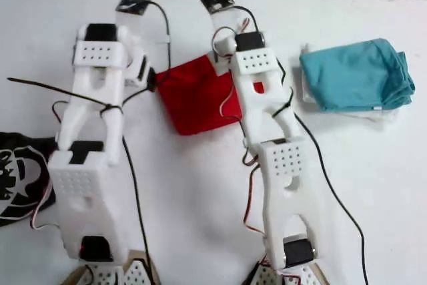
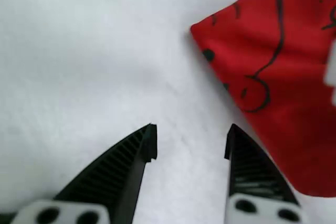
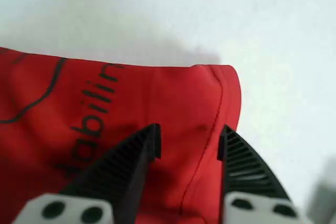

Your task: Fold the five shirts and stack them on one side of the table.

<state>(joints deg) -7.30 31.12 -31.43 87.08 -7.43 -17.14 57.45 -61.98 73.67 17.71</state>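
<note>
High view puts the red shirt (image 1: 193, 98) in a compact, partly folded shape on the far middle of the table (image 1: 200, 198), between the two arms. A folded teal shirt (image 1: 357, 75) lies well apart on the right side, and a black shirt (image 1: 17, 175) is bunched at the left edge. From the right wrist view, the right gripper (image 3: 189, 132) hangs with its jaws apart directly over a hemmed corner of the red cloth, gripping nothing. From the left wrist view, the left gripper (image 2: 191, 135) is likewise spread wide, but over bare table just beside the shirt's edge. The likeliest trouble is a mismatched pinch. If the right jaws close on the top layer alone, lifting would peel the fold open. If the left jaws close where they stand, they would catch nothing, so one arm would drag the shirt askew. A carry toward the teal shirt with such a one-sided hold could also let the cloth sag and unfold.
</note>
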